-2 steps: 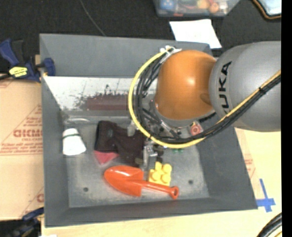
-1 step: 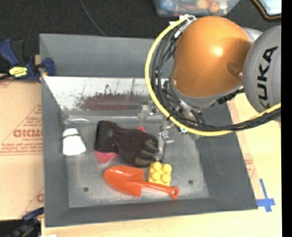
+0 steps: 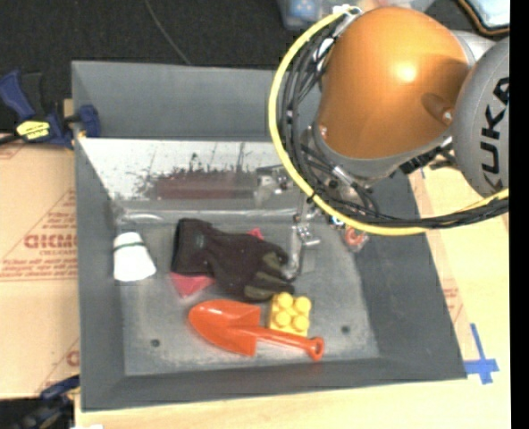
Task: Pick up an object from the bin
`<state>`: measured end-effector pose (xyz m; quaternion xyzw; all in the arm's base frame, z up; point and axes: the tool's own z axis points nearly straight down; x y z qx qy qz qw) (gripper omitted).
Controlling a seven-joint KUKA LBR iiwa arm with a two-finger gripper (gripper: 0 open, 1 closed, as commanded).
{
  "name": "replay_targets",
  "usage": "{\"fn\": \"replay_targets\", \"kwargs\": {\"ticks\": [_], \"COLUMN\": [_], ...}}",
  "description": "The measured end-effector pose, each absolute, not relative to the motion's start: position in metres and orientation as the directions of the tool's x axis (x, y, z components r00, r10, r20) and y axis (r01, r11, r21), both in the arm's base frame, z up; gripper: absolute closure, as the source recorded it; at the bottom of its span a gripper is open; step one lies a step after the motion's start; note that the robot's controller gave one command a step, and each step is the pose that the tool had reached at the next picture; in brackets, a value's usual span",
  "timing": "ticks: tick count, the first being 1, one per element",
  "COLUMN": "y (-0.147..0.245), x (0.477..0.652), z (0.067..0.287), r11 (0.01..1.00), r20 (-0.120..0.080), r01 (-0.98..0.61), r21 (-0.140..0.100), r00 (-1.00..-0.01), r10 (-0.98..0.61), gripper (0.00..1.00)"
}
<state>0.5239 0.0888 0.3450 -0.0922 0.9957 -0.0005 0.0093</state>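
The gripper (image 3: 298, 247) reaches down into the grey metal bin (image 3: 99, 311) at the end of a crumpled dark glove (image 3: 224, 253) that points toward the view's right, and its metal tip sits against or just above the glove's fingertips. Whether the gripper is spread or pressed together cannot be told, because the arm's orange cover (image 3: 390, 70) and the loops of cable (image 3: 281, 141) hang over the space above and hide much of it. The glove lies near the middle of the bin floor, and everything else clusters close around it. A yellow studded block (image 3: 289, 312) lies just in front of the glove's finger end and close below the gripper. It touches the handle of an orange toy shovel (image 3: 242, 324), which stretches along the near side of the glove with its handle pointing toward the view's right. A small pink piece (image 3: 188, 283) pokes out from under the glove's near edge. A white cup-shaped thing (image 3: 132, 257) stands beside the glove's far end, apart from it and away from the gripper.
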Motion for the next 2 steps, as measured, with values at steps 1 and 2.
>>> {"fn": "replay_targets", "kwargs": {"ticks": [1, 2], "y": [0.084, 0.092], "x": [0.524, 0.523], "z": [0.323, 0.26], "r11": [0.811, 0.903], "r20": [-0.015, -0.023], "r01": [-0.584, -0.43], "r21": [-0.01, -0.008], "r00": [-0.811, -0.903], "r10": [-0.585, -0.43], "gripper": [0.0, 0.0]}}
